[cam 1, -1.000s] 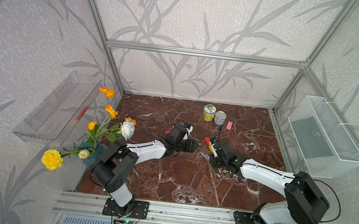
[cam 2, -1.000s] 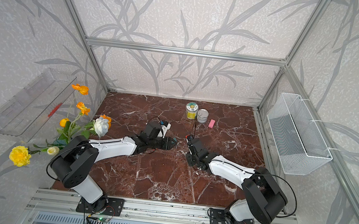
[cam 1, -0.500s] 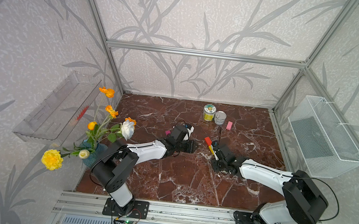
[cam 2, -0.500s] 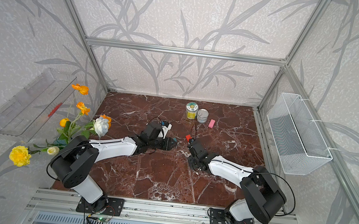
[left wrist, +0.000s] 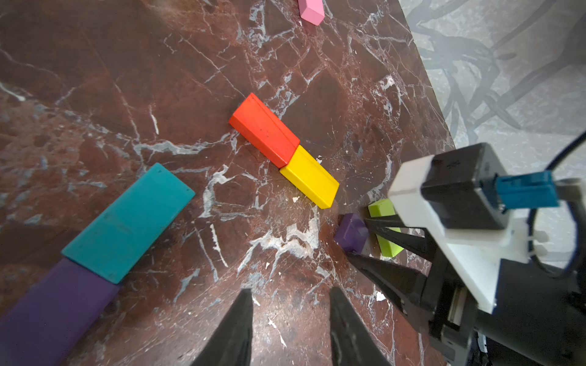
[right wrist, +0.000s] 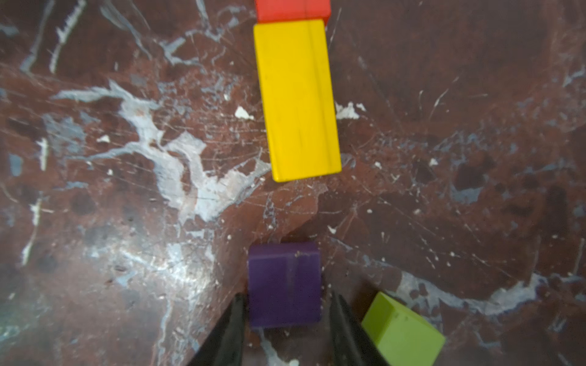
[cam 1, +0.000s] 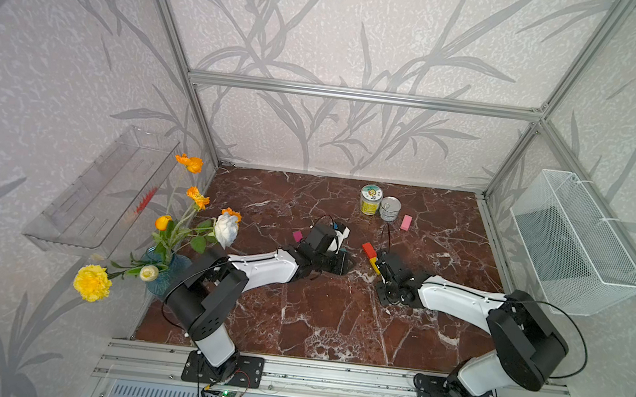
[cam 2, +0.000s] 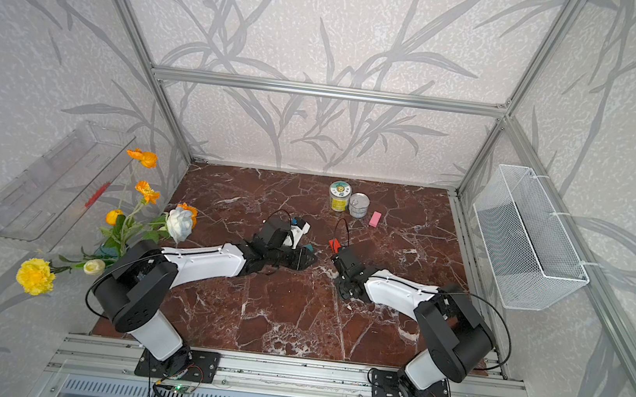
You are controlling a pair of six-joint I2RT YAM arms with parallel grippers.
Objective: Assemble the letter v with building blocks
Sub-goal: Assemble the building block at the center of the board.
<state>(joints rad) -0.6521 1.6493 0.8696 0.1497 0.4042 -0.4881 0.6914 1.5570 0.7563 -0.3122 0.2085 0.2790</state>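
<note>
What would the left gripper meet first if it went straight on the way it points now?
Probably the yellow block, close to where it touches the red block. In the left wrist view only bare table lies between the open left gripper and those two; depth is hard to judge.

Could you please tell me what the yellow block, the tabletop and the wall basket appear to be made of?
Yellow block: probably painted wood with a matte finish; faint lengthwise grain lines and small scuffs show.
Tabletop: looks like red-brown marble with white veins, though the scratches and white flakes suggest it may be a printed surface.
Basket: white wire mesh, likely coated metal.
</note>
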